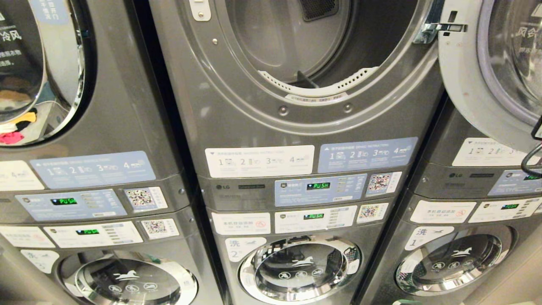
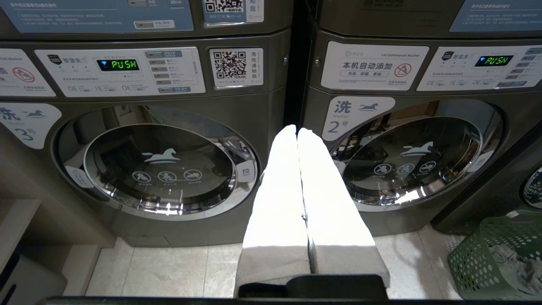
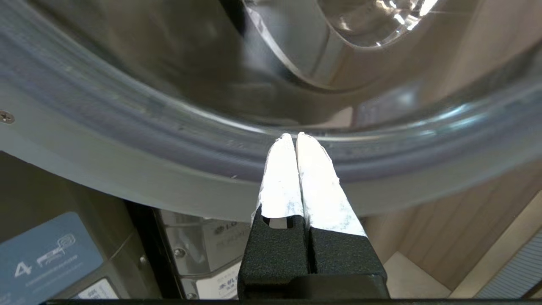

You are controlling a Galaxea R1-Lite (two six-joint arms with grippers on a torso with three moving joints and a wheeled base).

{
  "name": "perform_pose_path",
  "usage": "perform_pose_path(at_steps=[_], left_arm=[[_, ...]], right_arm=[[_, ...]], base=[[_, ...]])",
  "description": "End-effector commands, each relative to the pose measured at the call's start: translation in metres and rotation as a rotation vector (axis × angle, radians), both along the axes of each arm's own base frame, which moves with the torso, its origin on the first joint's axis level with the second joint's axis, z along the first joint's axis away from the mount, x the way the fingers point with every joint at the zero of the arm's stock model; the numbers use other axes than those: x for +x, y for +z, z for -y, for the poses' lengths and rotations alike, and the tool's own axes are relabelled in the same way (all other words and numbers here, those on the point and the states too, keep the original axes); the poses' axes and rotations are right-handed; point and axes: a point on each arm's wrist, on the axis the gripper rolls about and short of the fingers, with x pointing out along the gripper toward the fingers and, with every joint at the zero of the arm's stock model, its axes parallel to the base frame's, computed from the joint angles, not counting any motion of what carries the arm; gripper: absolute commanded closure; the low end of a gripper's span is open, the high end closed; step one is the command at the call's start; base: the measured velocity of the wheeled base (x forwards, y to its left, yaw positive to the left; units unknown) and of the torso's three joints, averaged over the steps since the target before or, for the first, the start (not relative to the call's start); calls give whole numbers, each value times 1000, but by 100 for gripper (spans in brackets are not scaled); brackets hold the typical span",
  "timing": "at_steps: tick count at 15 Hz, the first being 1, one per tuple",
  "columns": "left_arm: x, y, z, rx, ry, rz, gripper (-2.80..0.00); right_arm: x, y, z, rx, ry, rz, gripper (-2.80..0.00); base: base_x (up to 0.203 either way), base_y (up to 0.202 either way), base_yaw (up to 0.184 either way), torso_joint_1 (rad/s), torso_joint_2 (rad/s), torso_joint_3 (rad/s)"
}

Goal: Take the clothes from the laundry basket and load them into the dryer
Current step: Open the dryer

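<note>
The dryer [image 1: 237,106] fills the middle of the head view, its grey drum [image 1: 275,42] bare inside. Its round door [image 1: 470,84] stands swung out to the right. My right gripper [image 3: 295,135] is shut with nothing between its white fingers, its tips close under the door's grey rim [image 3: 169,169] and glass. My left gripper [image 2: 297,130] is shut and empty, held low and pointing at the gap between two lower washers. The green laundry basket [image 2: 482,250] stands on the floor to the right of it, with grey clothes [image 2: 510,260] inside.
Stacked machines stand on both sides of the dryer, a closed washer door [image 1: 298,267] below it. The left unit's door glass [image 1: 25,84] shows coloured laundry. A black cable [image 1: 531,159] hangs at the right edge. Pale floor tiles [image 2: 169,271] lie before the washers.
</note>
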Motion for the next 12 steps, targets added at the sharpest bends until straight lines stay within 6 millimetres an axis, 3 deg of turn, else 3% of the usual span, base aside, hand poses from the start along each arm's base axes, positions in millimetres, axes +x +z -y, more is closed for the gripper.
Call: perform_pose_path(at_steps=[1,6,12], left_arm=[[0,0,0,-1,1,-1,0],[0,0,0,0,2,-1,0],[0,0,0,0,2,-1,0]], right_arm=[[12,-5,1,-3,5,-21,0],[4,-9,-5,-12,93,-41,0],[-10,-29,-8,6,96,-99,0]], base=[[0,0,0,0,0,0],[0,0,0,0,0,0],[0,0,0,0,0,0]])
